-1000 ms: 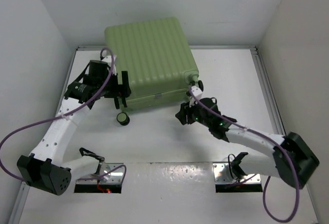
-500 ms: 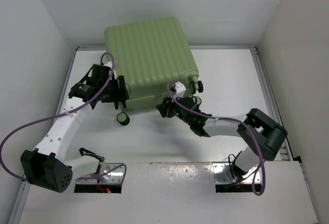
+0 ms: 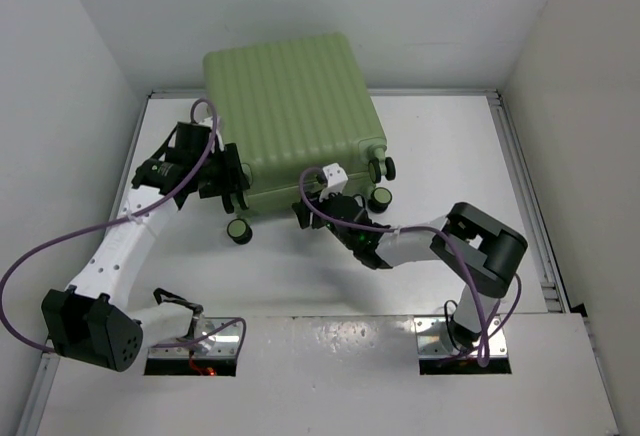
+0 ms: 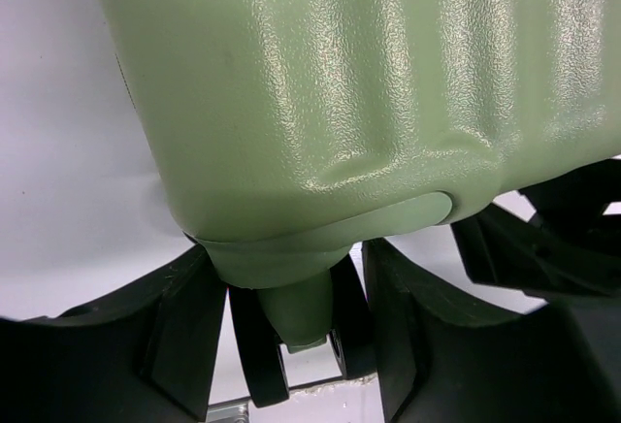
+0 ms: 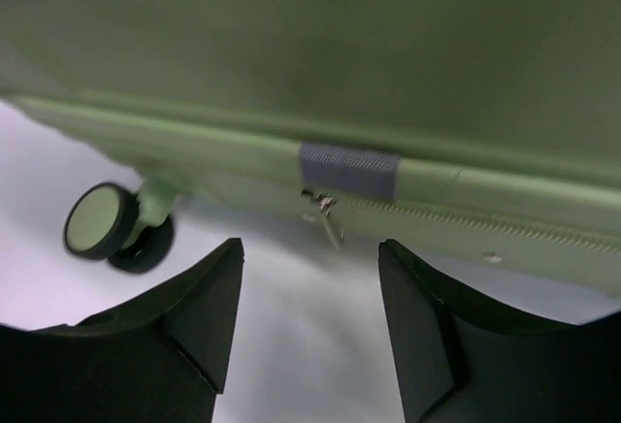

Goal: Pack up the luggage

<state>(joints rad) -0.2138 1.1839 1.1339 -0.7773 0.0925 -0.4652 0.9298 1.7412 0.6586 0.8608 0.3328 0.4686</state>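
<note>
Left hand [image 3: 236, 178] around the luggage [image 3: 295, 106] corner, grip unclear; right hand [image 5: 309, 253] spread, empty, facing the zipper pull [image 5: 327, 214]. Could miss that tiny pull, or push the wheeled luggage away.

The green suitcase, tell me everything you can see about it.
The luggage is a light-green hard-shell case with a ribbed, finely textured shell, closed and lying flat at the far side of the white table. Small black-and-cream wheels stick out at its near edge, where a zip seam runs under a grey tab with a metal pull. The left gripper has its fingers either side of the near-left corner; the right gripper faces the zip, open, apart from it.
</note>
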